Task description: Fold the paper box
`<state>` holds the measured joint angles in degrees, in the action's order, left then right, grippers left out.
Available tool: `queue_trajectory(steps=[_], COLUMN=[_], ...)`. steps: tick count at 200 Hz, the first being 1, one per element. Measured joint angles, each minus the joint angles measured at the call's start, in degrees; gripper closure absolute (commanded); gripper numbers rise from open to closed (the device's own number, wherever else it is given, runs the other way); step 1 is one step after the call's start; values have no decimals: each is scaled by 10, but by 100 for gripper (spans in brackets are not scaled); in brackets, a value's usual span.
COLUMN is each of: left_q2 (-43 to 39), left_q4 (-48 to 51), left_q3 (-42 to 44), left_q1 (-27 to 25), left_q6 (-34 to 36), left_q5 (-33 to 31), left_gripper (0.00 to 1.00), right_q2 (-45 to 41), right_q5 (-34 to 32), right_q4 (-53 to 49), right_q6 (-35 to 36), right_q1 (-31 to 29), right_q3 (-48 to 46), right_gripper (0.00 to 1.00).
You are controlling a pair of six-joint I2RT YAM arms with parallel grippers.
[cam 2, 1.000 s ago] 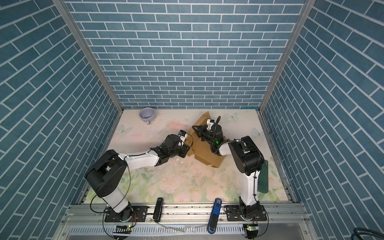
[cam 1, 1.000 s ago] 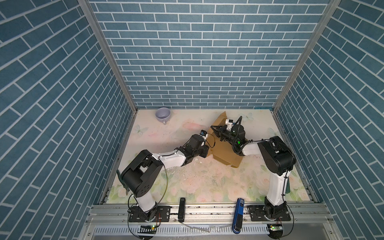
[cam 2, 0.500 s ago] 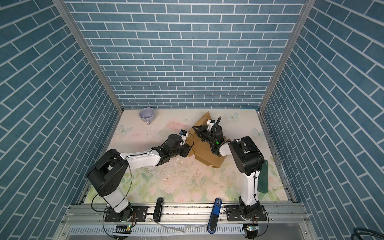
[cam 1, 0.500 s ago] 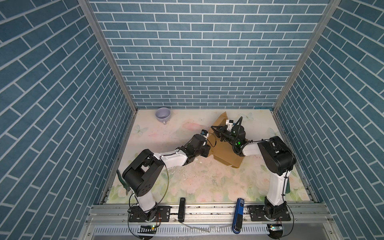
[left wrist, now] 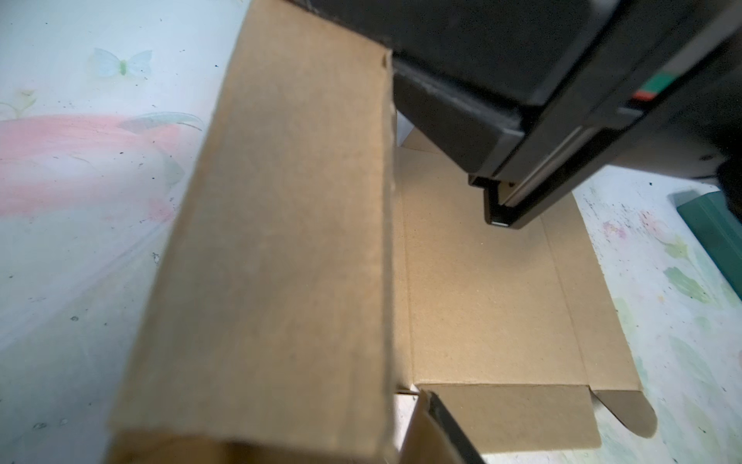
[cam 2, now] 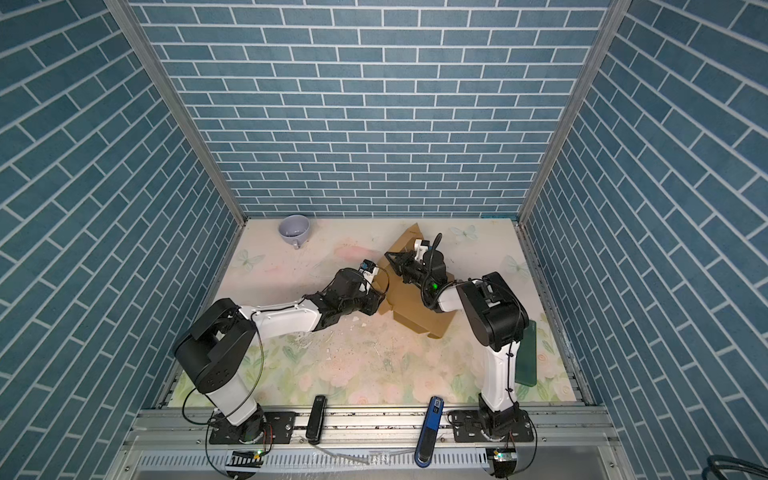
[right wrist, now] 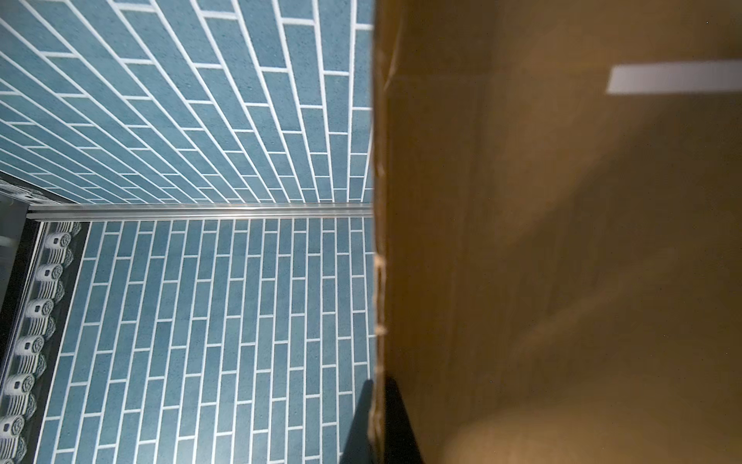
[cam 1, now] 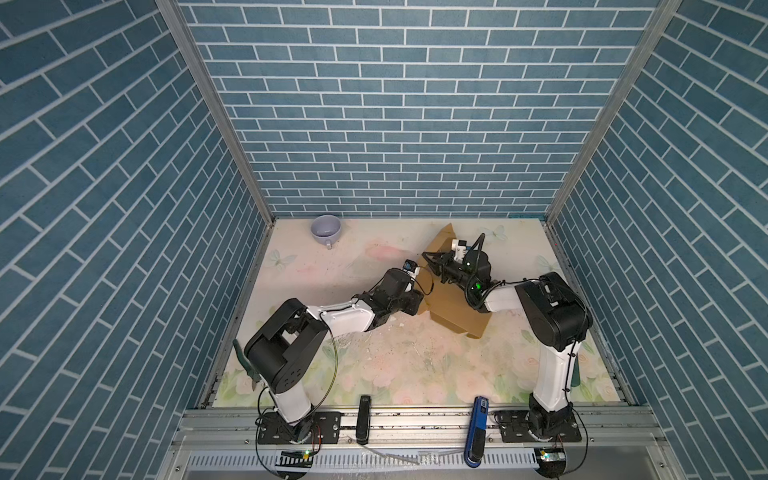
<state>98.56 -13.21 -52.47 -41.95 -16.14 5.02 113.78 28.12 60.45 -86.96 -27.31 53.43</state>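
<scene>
The paper box [cam 1: 453,309] [cam 2: 419,309] is tan cardboard, partly folded, lying right of the table's middle in both top views. One panel stands up at its far end. My right gripper [cam 1: 433,261] [cam 2: 395,261] is shut on that raised panel's edge. In the right wrist view the cardboard [right wrist: 562,241] runs between both dark fingers of the right gripper [right wrist: 379,401]. My left gripper [cam 1: 419,300] [cam 2: 380,302] sits at the box's left side. In the left wrist view a side flap [left wrist: 281,241] stands upright beside one visible finger [left wrist: 441,430], with a gap between them. The other finger is hidden.
A lavender cup [cam 1: 326,230] [cam 2: 294,230] lies at the back left. A flat dark green object [cam 2: 527,357] [left wrist: 718,237] rests by the right arm's base. A black tool [cam 1: 364,419] and a blue one [cam 1: 478,428] sit on the front rail. Tiled walls enclose the table.
My left arm has shifted slightly at the box's left side. The right gripper and the raised panel have held still.
</scene>
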Motion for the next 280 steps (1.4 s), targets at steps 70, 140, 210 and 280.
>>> queue_trajectory(steps=[70,140,210,280], left_q2=[-3,-7,-11,-1], left_q4=[-4,5,20,49], left_q3=[0,0,-3,-33], left_q1=[-9,-19,-35,-55], left_q6=[1,8,17,1], left_q5=[13,14,-2,-55], left_gripper=[42,35,35,36], right_q2=[0,-6,-11,-10], right_q5=[2,17,43,47], right_q4=[1,33,91,147], right_q6=[0,0,-2,-3], right_q1=[0,5,16,24], right_q3=[-1,-24,-55,-73], right_gripper=[100,100,100,100])
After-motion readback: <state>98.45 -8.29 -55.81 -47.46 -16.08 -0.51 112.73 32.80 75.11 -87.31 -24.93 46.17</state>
